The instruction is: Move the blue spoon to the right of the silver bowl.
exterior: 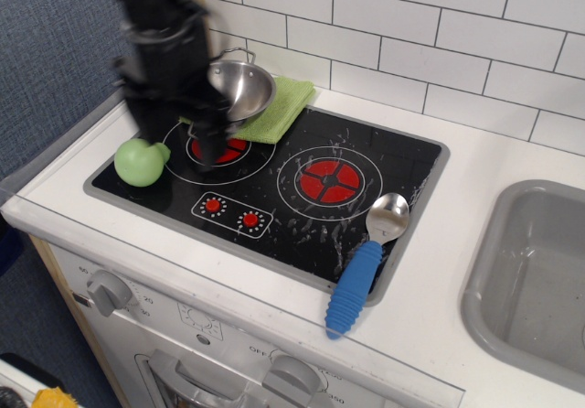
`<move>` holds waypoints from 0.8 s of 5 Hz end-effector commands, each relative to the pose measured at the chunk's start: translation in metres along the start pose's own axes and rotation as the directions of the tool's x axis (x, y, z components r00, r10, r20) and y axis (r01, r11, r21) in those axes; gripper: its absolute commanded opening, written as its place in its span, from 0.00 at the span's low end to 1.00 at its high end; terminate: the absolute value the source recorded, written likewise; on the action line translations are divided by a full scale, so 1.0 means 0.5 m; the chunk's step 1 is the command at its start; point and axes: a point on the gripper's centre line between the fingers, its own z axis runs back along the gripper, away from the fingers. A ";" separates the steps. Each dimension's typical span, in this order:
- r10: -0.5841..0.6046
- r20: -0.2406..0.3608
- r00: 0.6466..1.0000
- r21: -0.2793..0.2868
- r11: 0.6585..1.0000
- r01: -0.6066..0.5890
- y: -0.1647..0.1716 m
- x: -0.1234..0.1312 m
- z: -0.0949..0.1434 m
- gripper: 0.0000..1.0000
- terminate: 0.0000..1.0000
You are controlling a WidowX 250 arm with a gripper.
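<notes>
Blurry claw (187,138) of mine, open or closed I cannot tell, is far from the blue spoon (364,263) I need.

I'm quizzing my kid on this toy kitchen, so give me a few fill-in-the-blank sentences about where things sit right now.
1. The blue spoon has its metal scoop on the black stovetop and its handle pointing toward the ____ edge of the counter.
2. The silver bowl rests partly on a ____ cloth.
3. The pale green ball lies on the stovetop's ____ end.
4. The grey sink is to the ____ of the spoon.

Missing words: front; green; left; right
</notes>
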 end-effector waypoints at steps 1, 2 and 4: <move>-0.070 0.129 0.989 0.010 0.998 0.069 -0.175 0.004 0.105 1.00 0.00; -0.028 0.059 0.998 0.007 1.000 0.028 -0.238 -0.009 0.058 1.00 0.00; 0.015 -0.027 1.000 -0.029 0.999 -0.016 -0.288 -0.037 -0.040 1.00 0.00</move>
